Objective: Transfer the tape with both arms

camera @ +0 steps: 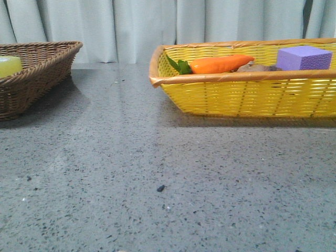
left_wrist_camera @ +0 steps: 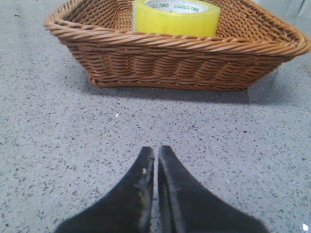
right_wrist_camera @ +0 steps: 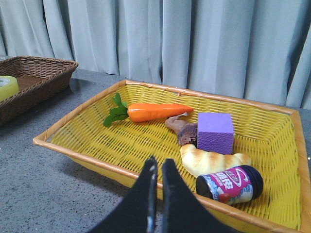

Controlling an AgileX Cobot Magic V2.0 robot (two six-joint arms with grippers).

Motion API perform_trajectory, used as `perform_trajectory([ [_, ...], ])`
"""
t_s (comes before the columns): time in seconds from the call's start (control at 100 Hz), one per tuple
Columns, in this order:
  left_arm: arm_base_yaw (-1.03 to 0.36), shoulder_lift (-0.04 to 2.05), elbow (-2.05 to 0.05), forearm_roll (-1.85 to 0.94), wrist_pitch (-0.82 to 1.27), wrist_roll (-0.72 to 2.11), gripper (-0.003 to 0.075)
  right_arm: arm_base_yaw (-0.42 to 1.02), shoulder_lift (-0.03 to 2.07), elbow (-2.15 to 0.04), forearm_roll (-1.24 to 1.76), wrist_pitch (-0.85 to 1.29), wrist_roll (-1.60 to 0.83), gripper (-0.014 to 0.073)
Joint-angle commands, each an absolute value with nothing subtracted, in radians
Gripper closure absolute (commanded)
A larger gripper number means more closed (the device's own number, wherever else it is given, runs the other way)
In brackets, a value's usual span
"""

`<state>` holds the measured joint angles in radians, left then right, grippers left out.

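Two baskets flank your grey table (camera: 157, 173): a brown wicker one (camera: 37, 79) on your left and a yellow one (camera: 247, 94) on your right, with pale curtains (camera: 157, 26) behind them.

The tape (left_wrist_camera: 176, 17) sits inside the brown basket (left_wrist_camera: 175, 53), lying flat with its white core and green lettering facing up. From the front you see only a yellow sliver of it (camera: 9, 65) above the near rim.

Your left gripper (left_wrist_camera: 156, 155) hangs low over bare table short of the brown basket, well apart from the tape. Its two dark fingers (left_wrist_camera: 136, 194) are pressed together, only a thin seam between them, and they hold nothing. Whether the tips touch the tabletop cannot be told.

Your right gripper (right_wrist_camera: 158, 167) is likewise closed, fingers (right_wrist_camera: 175, 204) nearly meeting, empty. It is poised at the near rim of the yellow basket (right_wrist_camera: 73, 150), looking into it.

Inside that basket lie a carrot (right_wrist_camera: 158, 111) with green leaves, a brown lump (right_wrist_camera: 182, 130) just beside a purple block (right_wrist_camera: 215, 132), a bread roll (right_wrist_camera: 209, 160) and a small tub (right_wrist_camera: 231, 183) on its side with a pink label and dark lid. The roll touches the block's base; the tub rests against the roll. Neither gripper shows in the front view.
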<state>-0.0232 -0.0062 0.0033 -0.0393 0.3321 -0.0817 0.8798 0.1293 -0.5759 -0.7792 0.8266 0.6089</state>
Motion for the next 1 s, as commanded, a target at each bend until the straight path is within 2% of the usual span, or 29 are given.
perform_trajectory([
  [0.0, -0.028, -0.036, 0.012, -0.040, 0.285, -0.092, 0.0741, 0.878, 0.145, -0.598, -0.831, 0.773, 0.604, 0.0668],
  [0.31, -0.028, -0.036, 0.012, -0.040, 0.285, -0.092, 0.0741, 0.870, 0.145, -0.589, -0.864, 0.767, 0.604, 0.0668],
  [0.43, -0.028, -0.036, 0.012, -0.040, 0.285, -0.092, 0.0741, 0.810, 0.145, -0.560, -0.875, 0.638, 0.594, 0.0668],
  [0.54, -0.028, -0.036, 0.012, -0.040, 0.285, -0.092, 0.0741, 0.679, 0.145, -0.510, -0.802, 0.430, 0.500, 0.0668],
  [0.75, -0.028, -0.036, 0.012, -0.040, 0.285, -0.092, 0.0741, 0.337, 0.145, -0.404, -0.406, 0.080, 0.198, 0.0668],
  [0.9, -0.028, -0.036, 0.012, -0.040, 0.285, -0.092, 0.0741, 0.127, 0.141, -0.286, -0.213, -0.257, 0.130, 0.0668],
  [0.99, -0.028, -0.036, 0.012, -0.040, 0.285, -0.092, 0.0741, 0.042, 0.119, -0.201, -0.130, -0.371, 0.130, 0.0668],
])
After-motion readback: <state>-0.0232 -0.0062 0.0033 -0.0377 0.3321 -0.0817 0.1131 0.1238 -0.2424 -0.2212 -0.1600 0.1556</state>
